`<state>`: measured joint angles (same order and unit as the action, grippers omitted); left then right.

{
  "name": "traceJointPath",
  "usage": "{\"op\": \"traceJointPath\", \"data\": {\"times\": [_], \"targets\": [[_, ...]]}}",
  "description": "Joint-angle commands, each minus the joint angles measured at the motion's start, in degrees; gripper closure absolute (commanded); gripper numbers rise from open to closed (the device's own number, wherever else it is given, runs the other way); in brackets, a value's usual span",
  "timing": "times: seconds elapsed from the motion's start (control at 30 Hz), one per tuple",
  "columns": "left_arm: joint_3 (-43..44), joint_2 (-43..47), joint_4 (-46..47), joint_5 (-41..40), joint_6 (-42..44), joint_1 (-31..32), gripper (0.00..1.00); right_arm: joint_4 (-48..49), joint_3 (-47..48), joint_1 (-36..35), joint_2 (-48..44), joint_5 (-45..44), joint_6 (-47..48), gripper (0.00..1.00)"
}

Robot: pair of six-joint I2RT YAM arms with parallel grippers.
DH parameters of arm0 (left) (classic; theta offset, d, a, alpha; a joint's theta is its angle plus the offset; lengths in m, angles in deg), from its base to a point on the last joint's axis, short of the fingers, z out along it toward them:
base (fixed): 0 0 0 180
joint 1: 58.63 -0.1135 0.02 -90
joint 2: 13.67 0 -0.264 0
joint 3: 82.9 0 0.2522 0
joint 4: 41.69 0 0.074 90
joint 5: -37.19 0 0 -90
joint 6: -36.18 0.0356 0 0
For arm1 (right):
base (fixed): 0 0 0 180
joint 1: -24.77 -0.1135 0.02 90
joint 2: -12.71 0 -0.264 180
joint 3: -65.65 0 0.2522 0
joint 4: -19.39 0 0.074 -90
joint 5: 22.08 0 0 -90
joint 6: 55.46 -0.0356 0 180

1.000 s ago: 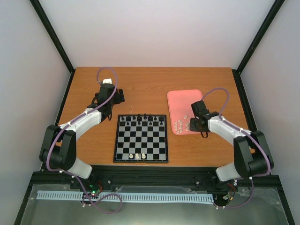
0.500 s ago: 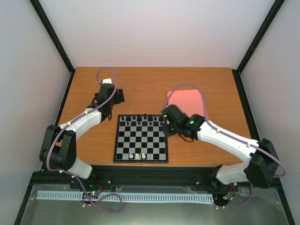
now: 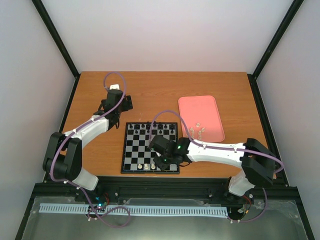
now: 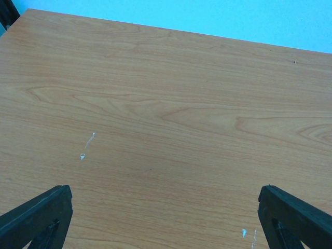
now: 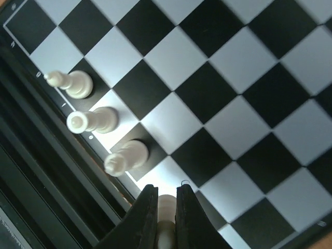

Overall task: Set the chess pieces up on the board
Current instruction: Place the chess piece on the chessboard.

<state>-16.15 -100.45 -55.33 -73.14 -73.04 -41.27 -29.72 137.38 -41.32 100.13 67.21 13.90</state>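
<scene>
Pinching a single cream piece (image 5: pixel 166 206) between fingers closed almost together, the right gripper (image 5: pixel 166 192) hangs over the board (image 3: pixel 150 145) at its lower edge in the overhead frame. Three chess pieces (image 5: pixel 93 120) stand in a line at the lower left of the right wrist frame, each on its own square of the edge row. The held one sits just beside the last of them, over the next square along; whether its base touches the board I cannot tell. Several loose pieces (image 3: pixel 196 132) lie in the lower left corner of the pink tray (image 3: pixel 207 107), right of the board, and black figures (image 3: pixel 151 126) line the board's upper row.

Each piece looks light, hard and smooth, a narrow body on a wider base. It would probably topple at a nudge or twist in a slack pinch, so a hold across the body seems best.

Only the wrist view shows the grip; overhead, the arm hides it. Only the overhead frame shows the tray's stock. The left gripper (image 4: pixel 164 207), jaws spread wide and empty, hovers over bare table (image 4: pixel 166 104) at the upper left overhead.
</scene>
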Motion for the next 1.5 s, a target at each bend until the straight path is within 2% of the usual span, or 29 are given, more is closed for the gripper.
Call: {"op": "traceJointPath", "data": {"times": [0.0, 0.53, 1.13, 1.47], "targets": [[2.2, -1.0, 0.6, -0.3, 1.1, 0.1, 0.0, 2.1, 0.9, -2.4, 3.5, 1.1, -0.8, 0.97], [1.9, -0.6, 0.8, -0.6, 1.2, 0.1, 0.0, 1.3, 2.1, -3.4, 7.8, -3.5, -1.3, 0.97], [1.9, -0.9, 0.8, -0.6, 1.4, 0.1, 0.0, 2.8, 2.0, -3.7, 9.3, -2.7, -1.1, 0.97], [2.0, -0.7, 0.7, -0.6, 1.5, 0.2, 0.0, 2.3, 1.8, -4.2, 7.6, -4.0, -0.4, 0.77]]}}
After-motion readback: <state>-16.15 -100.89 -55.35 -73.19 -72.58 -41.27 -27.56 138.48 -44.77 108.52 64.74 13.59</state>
